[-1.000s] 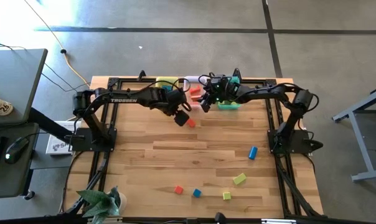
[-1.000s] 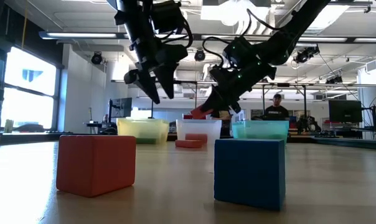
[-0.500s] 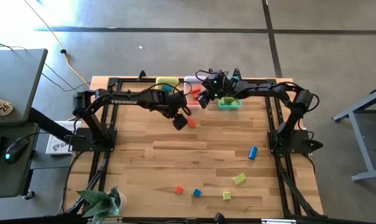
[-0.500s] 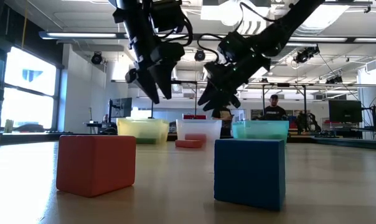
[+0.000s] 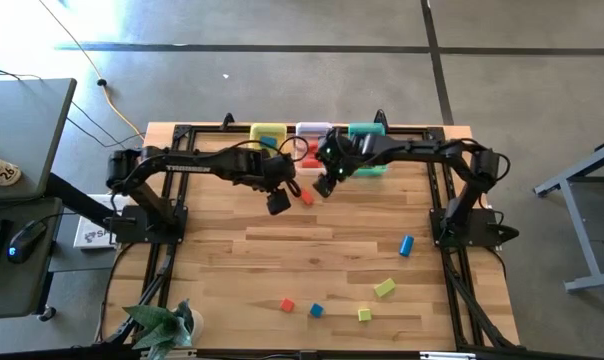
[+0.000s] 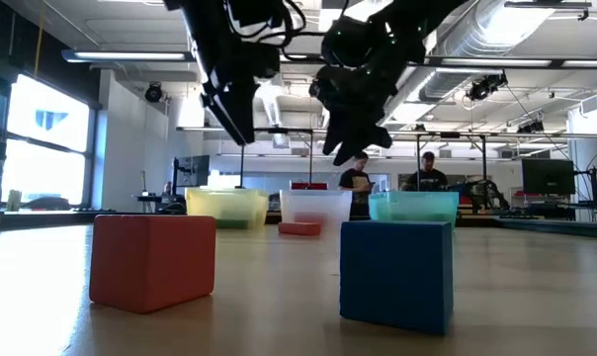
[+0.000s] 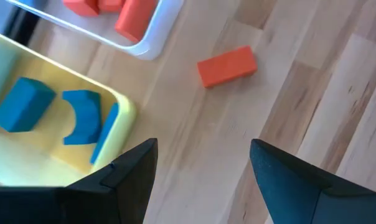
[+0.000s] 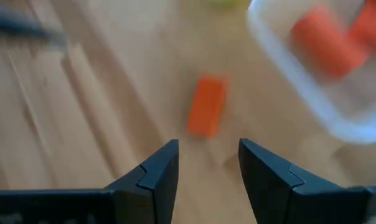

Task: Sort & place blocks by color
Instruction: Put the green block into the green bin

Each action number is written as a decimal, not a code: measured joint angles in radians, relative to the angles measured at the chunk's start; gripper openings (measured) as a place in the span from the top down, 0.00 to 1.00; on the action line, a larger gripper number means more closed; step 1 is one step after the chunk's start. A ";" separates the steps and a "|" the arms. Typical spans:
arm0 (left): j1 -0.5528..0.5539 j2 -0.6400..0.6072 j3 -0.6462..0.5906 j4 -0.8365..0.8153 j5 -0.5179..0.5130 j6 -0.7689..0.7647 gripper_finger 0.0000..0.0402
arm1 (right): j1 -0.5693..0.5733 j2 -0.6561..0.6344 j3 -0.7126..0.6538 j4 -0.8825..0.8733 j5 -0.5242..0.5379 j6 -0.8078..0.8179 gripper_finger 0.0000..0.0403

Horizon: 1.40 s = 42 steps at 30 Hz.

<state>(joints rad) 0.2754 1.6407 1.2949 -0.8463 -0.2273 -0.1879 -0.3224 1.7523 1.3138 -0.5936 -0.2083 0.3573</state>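
While both grippers hover spread and empty, the right gripper sits nearer the loose red-orange bar than the left gripper, the bar at its seven o'clock. It lies on the desk just before the clear tray, long axis pointing ahead between the right gripper's fingers in its wrist view.

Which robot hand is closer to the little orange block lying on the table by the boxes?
Right, narrowly. The right gripper hangs open just right of the orange block. The left gripper hangs open on its other side, slightly farther off. Neither touches it.
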 joint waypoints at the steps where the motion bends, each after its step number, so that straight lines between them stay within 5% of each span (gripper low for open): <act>1: 0.000 -0.012 0.000 -0.016 -0.002 0.012 0.39 | 0.020 0.000 0.000 -0.027 0.003 0.016 0.62; 18: 0.000 -0.119 0.000 -0.018 -0.004 0.113 0.39 | 0.410 0.000 0.000 -0.371 0.073 0.249 0.62; 28: 0.000 -0.119 0.000 -0.018 -0.004 0.065 0.39 | 0.597 0.000 0.000 -0.397 -0.033 0.240 0.62; 42: 0.000 -0.119 0.000 -0.024 -0.009 -0.019 0.39 | 0.854 0.000 0.000 -0.374 -0.007 0.263 0.62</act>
<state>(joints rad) 0.2756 1.5215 1.2949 -0.8702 -0.2366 -0.2070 0.5321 1.7523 1.3136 -0.9679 -0.2157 0.6203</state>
